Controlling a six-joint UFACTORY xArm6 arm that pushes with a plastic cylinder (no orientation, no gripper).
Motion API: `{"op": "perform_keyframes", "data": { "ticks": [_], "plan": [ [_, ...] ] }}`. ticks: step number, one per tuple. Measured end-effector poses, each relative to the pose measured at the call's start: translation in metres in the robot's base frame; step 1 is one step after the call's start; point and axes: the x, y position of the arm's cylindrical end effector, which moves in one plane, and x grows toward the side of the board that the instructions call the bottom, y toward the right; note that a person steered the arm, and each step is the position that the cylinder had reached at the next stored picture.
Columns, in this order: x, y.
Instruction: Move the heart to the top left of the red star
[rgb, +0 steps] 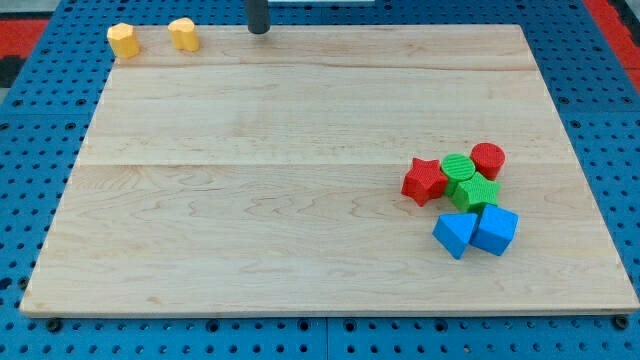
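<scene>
Counting eight blocks on tabletop (250, 200): two yellow, two red, two green, two blue.

Yellow pair at view's top left, near the edge, slightly apart: yellow heart (183, 34) on the right, shape only faintly legible; yellow block (122, 40) on the left.

Other six clustered at view's right, touching or nearly so: red star (424, 181) leftmost, green disc (458, 168) beside it, red disc (488, 159) at upper right, green block (475, 192) in the middle, blue triangle (454, 235) and blue block (494, 229) lowest.

One rod: my tip (258, 30) at view's top edge, right of heart, touching no block, well apart from cluster. End effector bare, grasping nothing.
</scene>
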Motion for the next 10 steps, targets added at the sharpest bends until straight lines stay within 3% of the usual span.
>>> {"op": "perform_keyframes", "data": {
  "ticks": [3, 8, 10],
  "plan": [
    [0.001, -0.030],
    [0.010, -0.155],
    [0.036, -0.095]
  ]
}}
